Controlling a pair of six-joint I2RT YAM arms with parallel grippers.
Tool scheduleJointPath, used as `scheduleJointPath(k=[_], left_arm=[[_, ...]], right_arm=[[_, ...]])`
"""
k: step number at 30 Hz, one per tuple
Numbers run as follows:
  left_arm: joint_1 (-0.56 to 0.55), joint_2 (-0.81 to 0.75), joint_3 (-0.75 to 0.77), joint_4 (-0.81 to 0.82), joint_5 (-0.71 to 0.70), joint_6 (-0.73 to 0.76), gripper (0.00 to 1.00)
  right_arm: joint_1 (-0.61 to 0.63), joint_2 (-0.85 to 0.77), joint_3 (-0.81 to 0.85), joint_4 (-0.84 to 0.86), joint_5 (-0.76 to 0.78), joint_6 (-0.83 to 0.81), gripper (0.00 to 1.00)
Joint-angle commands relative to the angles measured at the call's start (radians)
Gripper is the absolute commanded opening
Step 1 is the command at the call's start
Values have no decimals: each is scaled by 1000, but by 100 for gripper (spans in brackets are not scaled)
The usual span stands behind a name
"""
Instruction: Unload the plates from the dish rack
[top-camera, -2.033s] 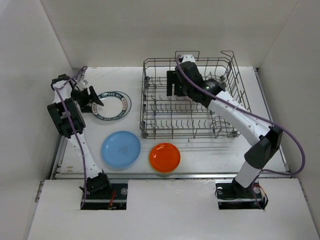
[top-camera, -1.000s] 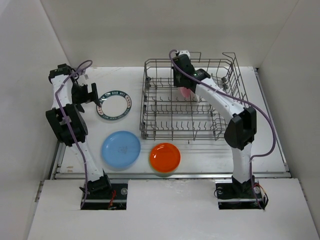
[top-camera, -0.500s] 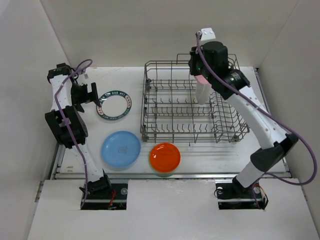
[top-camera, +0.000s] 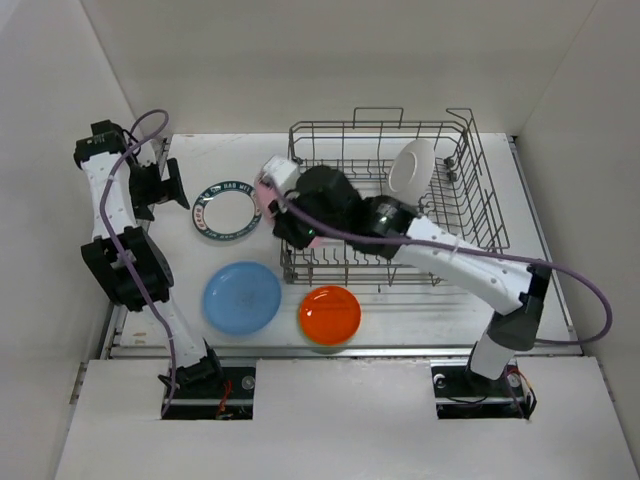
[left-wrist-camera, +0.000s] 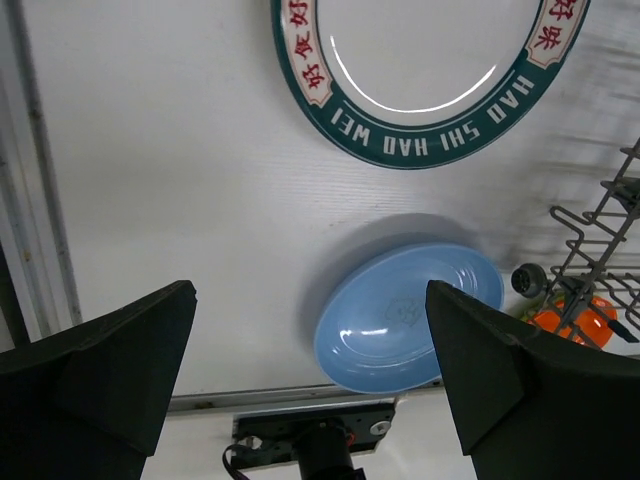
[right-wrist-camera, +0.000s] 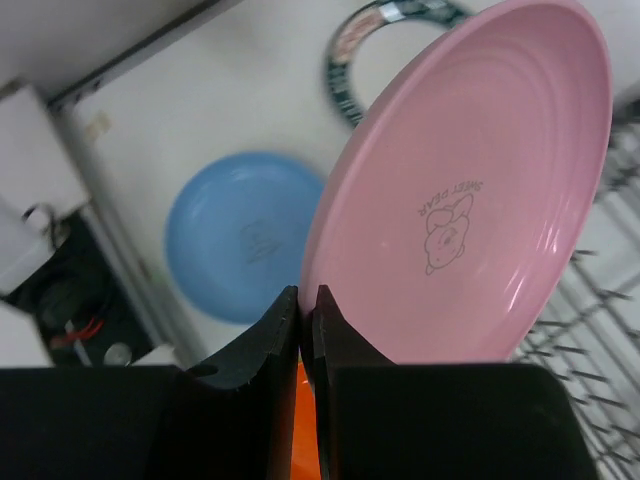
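Observation:
My right gripper is shut on the rim of a pink plate and holds it tilted in the air. From above, that gripper hangs over the left front corner of the dish rack, the pink plate showing edge-on. A white plate stands upright in the rack. On the table lie a white plate with a dark lettered ring, a blue plate and an orange plate. My left gripper is open and empty, left of the ringed plate.
White walls close in the table on the left, back and right. The left arm's base sits at the near edge. Rack wires are close under the pink plate. The right arm stretches across the rack's front.
My right gripper lifted the pink plate out of the rack and swung it left and frontward to the rack's left front corner. The left gripper drew slightly left, staying open.

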Motion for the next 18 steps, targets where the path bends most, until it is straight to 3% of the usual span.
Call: scheduleJointPath(k=[1, 9, 18], left_arm=[[34, -84, -19, -12, -40, -21, 99], [43, -146, -91, 8, -89, -21, 99], [52, -177, -132, 28, -89, -21, 99]], right_arm=[[118, 40, 48, -37, -41, -38, 0], [312, 358, 237, -163, -14, -90, 0], [390, 508, 412, -199, 106, -90, 0]])
